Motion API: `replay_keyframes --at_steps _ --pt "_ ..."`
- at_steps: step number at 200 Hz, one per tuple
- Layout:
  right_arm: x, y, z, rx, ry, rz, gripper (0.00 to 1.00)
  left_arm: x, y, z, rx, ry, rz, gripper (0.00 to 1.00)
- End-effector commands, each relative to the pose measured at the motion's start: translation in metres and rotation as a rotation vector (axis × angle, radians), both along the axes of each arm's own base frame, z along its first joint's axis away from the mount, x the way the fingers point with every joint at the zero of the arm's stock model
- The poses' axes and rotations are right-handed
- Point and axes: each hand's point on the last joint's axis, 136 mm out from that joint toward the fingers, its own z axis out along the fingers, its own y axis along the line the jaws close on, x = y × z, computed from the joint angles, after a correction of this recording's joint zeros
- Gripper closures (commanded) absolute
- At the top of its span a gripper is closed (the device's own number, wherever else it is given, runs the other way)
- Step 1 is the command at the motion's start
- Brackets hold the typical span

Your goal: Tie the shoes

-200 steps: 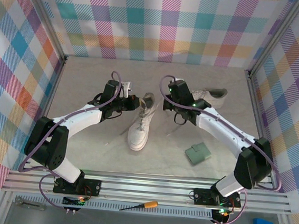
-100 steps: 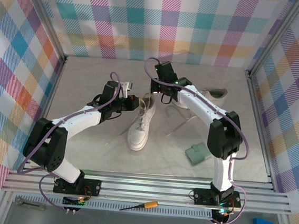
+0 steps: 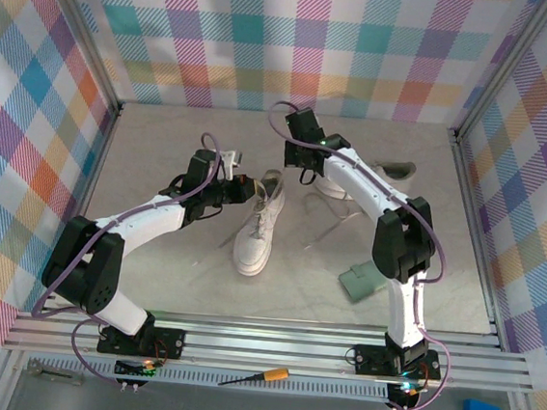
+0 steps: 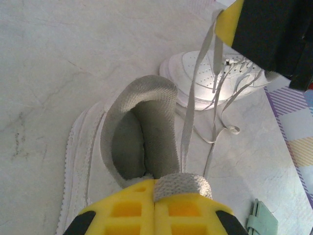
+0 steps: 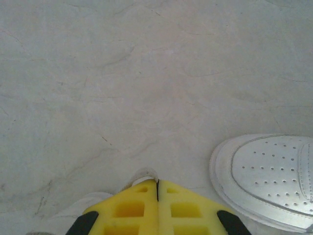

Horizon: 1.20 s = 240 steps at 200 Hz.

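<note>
The shoes [image 4: 205,78] have smooth white leather-like uppers with a soft sheen and punched toes, a rough grey knitted cloth lining [image 4: 151,127] and flat woven laces [image 4: 187,127]. The table [image 5: 122,73] is matt pale grey, faintly veined like stone. The gripper fingers [image 4: 129,210] are matt yellow plastic.

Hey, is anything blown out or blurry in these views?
Left wrist: glare whitens the toe of the far shoe; the left gripper, shut on the near shoe's grey knit, looks soft. Right wrist: even light, toe perforations crisp. Top external: evenly lit, soft shadows under the arms.
</note>
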Motion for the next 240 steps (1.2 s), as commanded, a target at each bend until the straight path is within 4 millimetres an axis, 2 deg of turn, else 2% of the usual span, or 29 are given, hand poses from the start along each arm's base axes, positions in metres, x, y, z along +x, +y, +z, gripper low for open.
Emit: replay_keyframes --at_steps 1,14,37,47,58,90,105,118,138,180,240 --pt "-0.006 0.025 0.001 0.062 0.034 0.117 0.89 -0.003 -0.004 0.012 -0.023 -0.04 -0.019 1.0" --pt "-0.012 0.028 0.003 0.077 0.049 0.139 0.72 -0.002 -0.002 0.01 -0.022 -0.03 -0.004 1.0" --pt "-0.025 0.005 0.015 0.056 0.007 0.046 0.58 0.003 0.003 0.001 -0.004 0.024 0.045 1.0" --pt "-0.034 -0.005 0.023 0.063 -0.003 0.0 0.58 0.003 0.003 -0.002 -0.005 0.036 0.051 1.0" --pt "-0.05 -0.007 0.025 0.1 0.008 -0.006 0.59 0.004 0.003 -0.005 -0.008 0.046 0.054 1.0" --pt "-0.104 0.028 0.029 0.401 0.133 0.084 0.68 0.004 0.002 -0.01 -0.007 0.067 0.059 1.0" --pt "-0.125 0.04 0.019 0.548 0.218 0.085 0.71 0.004 0.002 -0.011 -0.009 0.066 0.056 1.0" --pt "-0.135 0.044 0.011 0.602 0.264 0.06 0.72 0.004 0.001 -0.012 -0.013 0.068 0.053 1.0" --pt "-0.139 0.048 0.002 0.65 0.294 0.032 0.73 0.004 0.001 -0.014 -0.012 0.075 0.053 1.0" --pt "-0.135 0.064 -0.006 0.699 0.335 0.052 0.74 0.004 0.0 -0.014 -0.01 0.075 0.051 1.0" --pt "-0.131 0.07 -0.02 0.714 0.371 0.036 0.76 0.003 0.0 -0.015 -0.007 0.076 0.043 1.0"
